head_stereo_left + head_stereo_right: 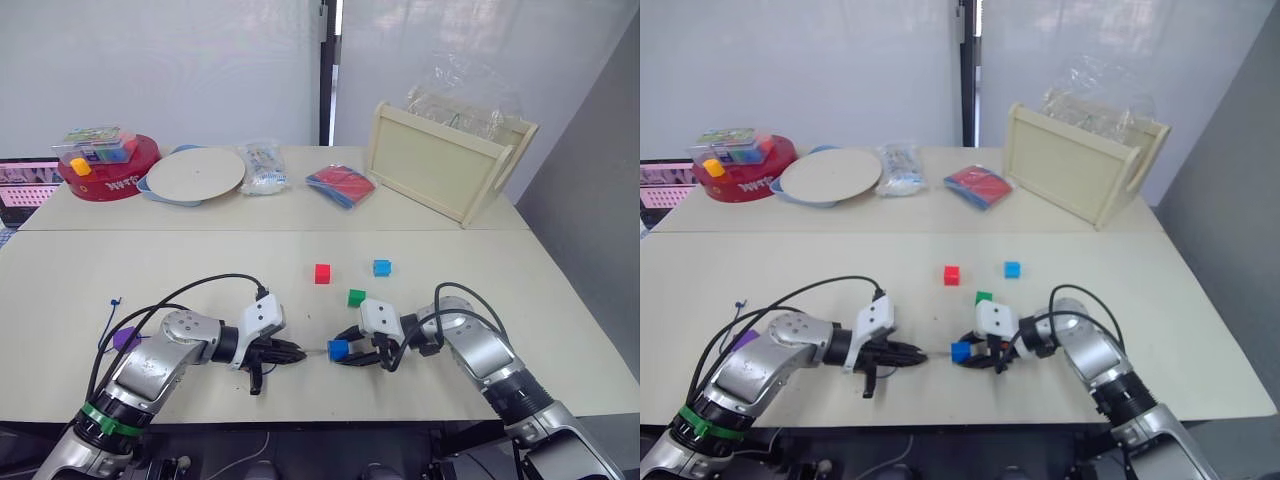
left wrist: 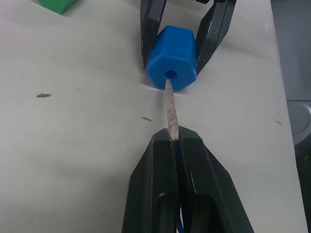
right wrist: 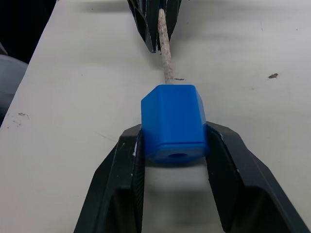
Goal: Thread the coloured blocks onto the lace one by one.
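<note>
Blue block (image 2: 172,57), clamped in the right gripper (image 1: 362,352), faces its hole at the lace (image 2: 171,110) tip, pinched by the left gripper (image 1: 285,353) from nine o'clock, axes aligned.

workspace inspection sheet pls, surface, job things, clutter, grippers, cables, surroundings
surface: pale table, a few small dark marks.
job's things: dark blue block with the lace's pale tip at its hole; red block, light blue block and green block loose; purple block by the left arm.
clutter: red tin, round plate, wooden tray, red-blue packet.
grippers: left gripper shut on the lace; right gripper shut on the dark blue block.
cables: black cables loop over both arms.
surroundings: white walls.
</note>
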You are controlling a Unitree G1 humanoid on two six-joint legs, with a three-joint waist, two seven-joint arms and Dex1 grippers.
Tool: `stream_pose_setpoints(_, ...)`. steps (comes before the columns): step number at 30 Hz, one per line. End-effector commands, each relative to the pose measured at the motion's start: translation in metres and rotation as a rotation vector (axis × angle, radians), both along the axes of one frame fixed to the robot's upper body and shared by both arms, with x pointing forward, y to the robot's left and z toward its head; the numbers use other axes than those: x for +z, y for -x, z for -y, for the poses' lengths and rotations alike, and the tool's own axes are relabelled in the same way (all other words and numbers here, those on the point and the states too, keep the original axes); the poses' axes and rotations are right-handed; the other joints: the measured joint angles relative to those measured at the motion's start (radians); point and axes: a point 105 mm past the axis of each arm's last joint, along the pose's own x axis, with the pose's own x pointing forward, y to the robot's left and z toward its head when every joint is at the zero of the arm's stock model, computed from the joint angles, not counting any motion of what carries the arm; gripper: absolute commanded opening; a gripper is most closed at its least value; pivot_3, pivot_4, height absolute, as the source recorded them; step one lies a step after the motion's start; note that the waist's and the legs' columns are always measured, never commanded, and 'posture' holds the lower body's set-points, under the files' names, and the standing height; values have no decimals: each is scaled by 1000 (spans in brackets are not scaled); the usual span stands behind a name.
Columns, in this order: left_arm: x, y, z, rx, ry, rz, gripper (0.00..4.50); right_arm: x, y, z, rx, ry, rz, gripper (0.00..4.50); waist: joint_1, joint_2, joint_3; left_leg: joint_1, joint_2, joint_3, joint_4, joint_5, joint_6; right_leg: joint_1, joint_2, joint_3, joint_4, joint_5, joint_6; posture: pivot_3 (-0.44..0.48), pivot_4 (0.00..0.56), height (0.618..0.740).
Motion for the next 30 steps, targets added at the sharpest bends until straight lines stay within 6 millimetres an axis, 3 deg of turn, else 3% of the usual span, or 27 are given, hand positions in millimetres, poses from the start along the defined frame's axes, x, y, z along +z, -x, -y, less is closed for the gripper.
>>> stream_pose_setpoints(1, 14, 1, 4, -16, 33, 45, 0, -13, 6, 6, 10, 63, -32, 1282, 0, 0, 0, 0, 0, 0, 0, 0, 0, 0, 0, 0, 0, 0, 0, 0, 150, 740)
stream_pose_setpoints(19, 9, -7, 23, -47, 26, 57, 0, -12, 8, 9, 4, 70, -32, 1282, 11, 0, 0, 0, 0, 0, 1, 0, 0, 0, 0, 0, 0, 0, 0, 0, 150, 740)
stream_pose_setpoints(30, 10, -9, 60, -138, 55, 80, 0, -13, 10, 7, -5, 67, -37, 1282, 17, 0, 0, 0, -1, 0, 2, 0, 0, 1, 0, 0, 0, 0, 0, 0, 150, 740)
